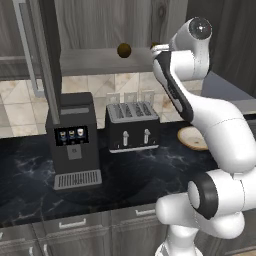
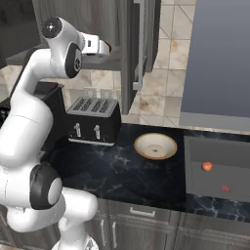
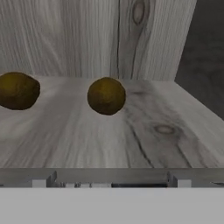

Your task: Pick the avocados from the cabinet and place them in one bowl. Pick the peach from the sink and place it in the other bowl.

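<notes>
Gripper state is impossible to judge here; two round olive-brown avocados (image 3: 106,96) (image 3: 17,90) are sitting at twelve and ten o'clock on the grey wood-grain cabinet shelf (image 3: 166,131).

Left base view: we look from behind arm's left, forward and down, over black counter (image 1: 125,175) toward toaster (image 1: 132,125) and coffee machine (image 1: 74,142). Right base view: we look from arm's right at same toaster (image 2: 93,120), further off, plus bowl (image 2: 155,146) and sink (image 2: 219,168). Both share cabinet shelf (image 1: 100,60). Hand view: we sit close, level with shelf (image 3: 131,131), facing two avocados (image 3: 106,96) and cabinet back wall.
</notes>
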Controlling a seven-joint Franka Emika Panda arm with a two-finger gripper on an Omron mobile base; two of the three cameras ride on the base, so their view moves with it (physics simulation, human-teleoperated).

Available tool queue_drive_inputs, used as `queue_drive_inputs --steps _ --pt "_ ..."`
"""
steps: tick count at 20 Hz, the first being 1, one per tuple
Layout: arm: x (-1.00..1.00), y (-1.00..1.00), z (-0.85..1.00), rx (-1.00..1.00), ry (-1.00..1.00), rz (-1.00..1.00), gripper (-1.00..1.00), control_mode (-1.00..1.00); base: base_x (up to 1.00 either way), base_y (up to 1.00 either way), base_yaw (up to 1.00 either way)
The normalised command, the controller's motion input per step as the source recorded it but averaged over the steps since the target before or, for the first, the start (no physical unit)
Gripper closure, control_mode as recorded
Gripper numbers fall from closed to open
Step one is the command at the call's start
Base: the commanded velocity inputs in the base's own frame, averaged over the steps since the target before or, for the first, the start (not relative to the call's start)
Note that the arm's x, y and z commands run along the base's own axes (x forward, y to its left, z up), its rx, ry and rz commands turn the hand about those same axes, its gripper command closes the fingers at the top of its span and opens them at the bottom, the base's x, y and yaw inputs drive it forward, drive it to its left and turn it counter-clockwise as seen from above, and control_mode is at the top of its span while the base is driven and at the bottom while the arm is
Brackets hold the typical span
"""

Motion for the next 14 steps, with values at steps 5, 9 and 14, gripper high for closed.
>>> queue_drive_inputs --steps 5,9,14 --pt "0.31 -0.03 0.00 0.00 0.02 0.00 -1.00 -1.00 0.00 0.00 0.00" --pt "0.25 0.00 0.00 -0.01 0.00 0.00 -1.00 -1.00 0.00 0.00 0.00" --pt "0.35 0.00 -0.02 -0.01 0.03 0.00 -1.00 -1.00 0.00 0.00 0.00"
